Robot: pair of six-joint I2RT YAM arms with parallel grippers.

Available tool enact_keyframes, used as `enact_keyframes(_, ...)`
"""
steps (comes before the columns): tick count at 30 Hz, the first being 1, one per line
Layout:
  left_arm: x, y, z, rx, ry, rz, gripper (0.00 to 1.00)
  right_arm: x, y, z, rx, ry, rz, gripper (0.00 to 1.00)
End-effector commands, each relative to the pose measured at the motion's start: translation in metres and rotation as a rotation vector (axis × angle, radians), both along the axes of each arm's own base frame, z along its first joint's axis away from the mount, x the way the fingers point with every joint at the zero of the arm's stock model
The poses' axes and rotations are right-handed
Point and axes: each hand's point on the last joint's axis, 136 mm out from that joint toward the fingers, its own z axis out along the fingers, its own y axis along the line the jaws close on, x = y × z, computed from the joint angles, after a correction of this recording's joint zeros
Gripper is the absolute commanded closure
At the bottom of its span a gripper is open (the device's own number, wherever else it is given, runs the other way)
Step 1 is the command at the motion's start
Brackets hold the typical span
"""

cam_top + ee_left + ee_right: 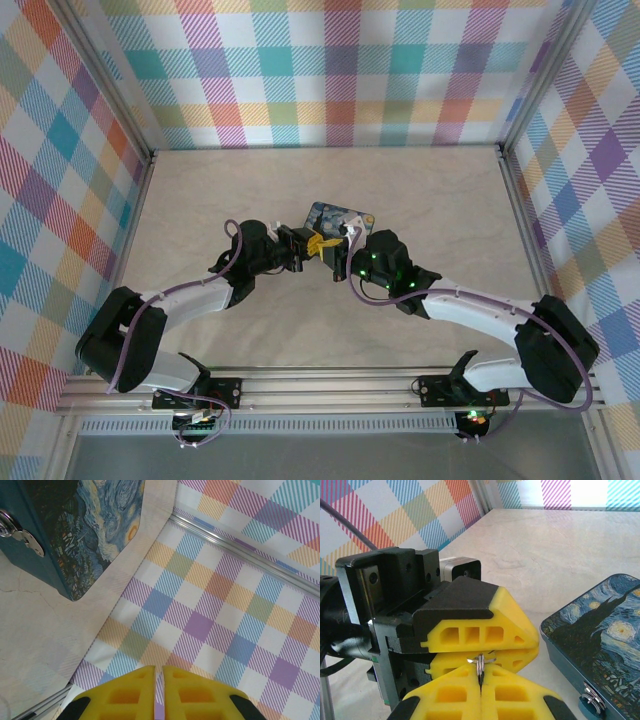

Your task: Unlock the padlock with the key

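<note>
Here's the right gripper (481,676), yellow fingers pressed together and pinching the key (480,663) by its thin edge. The metal stands upright out of the fingertips, and I'd say that leaves the working end free to go into a keyhole. Right up against it is the left gripper (533,649), turned side-on, fingers closed to a hairline slit with nothing I can make out between them. It looks placed to steady or re-seat the key, though I can't tell whether it actually touches the metal. Now the padlock (588,708): small, blue-bodied, with a silvery loop, it hangs at the clasp on the front wall of the painted tin (600,635), low on the right and apart from the key, so the lock is not yet reached. From above, both arms meet just this side of the tin, in the middle of the worktop (430,190), which is pale marbled beige and matte, with the tin lying flat on it. Bright plaid panels (330,70) wall in three sides, with aluminium rails (330,150) along the seams
</note>
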Motion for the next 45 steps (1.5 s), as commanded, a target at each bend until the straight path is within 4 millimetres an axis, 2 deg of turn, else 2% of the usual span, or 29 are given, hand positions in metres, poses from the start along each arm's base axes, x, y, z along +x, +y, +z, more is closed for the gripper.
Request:
enact_keyframes(1,0.001,-0.004,0.004,0.001,-0.007,-0.015,0.88,-0.002,-0.002,0.012,0.027,-0.028,-0.004,0.99)
enact_keyframes(4,0.001,-0.004,0.004,0.002,-0.009,-0.013,0.88,-0.003,-0.003,0.012,0.028,-0.028,-0.006,0.99)
enact_keyframes(12,0.002,-0.005,0.006,0.006,-0.02,-0.016,1.0,-0.002,-0.002,0.007,0.023,-0.018,-0.003,0.99)
enact_keyframes(19,0.002,-0.004,0.008,0.011,-0.038,-0.014,1.0,-0.003,-0.003,0.004,0.02,-0.01,-0.006,0.97)
enact_keyframes(30,0.013,0.01,0.015,0.155,-0.204,0.04,1.0,-0.01,-0.004,0.005,0.052,0.042,0.032,0.69)
enact_keyframes(35,0.02,0.021,0.017,0.235,-0.284,0.084,1.0,-0.008,-0.012,0.015,0.166,0.12,0.065,0.58)
enact_keyframes(41,0.023,0.039,0.037,0.376,-0.469,0.142,1.0,-0.004,-0.019,0.033,0.338,0.244,0.132,0.47)
enact_keyframes(45,0.02,0.049,0.057,0.411,-0.586,0.192,1.0,-0.006,-0.009,0.048,0.421,0.313,0.2,0.45)
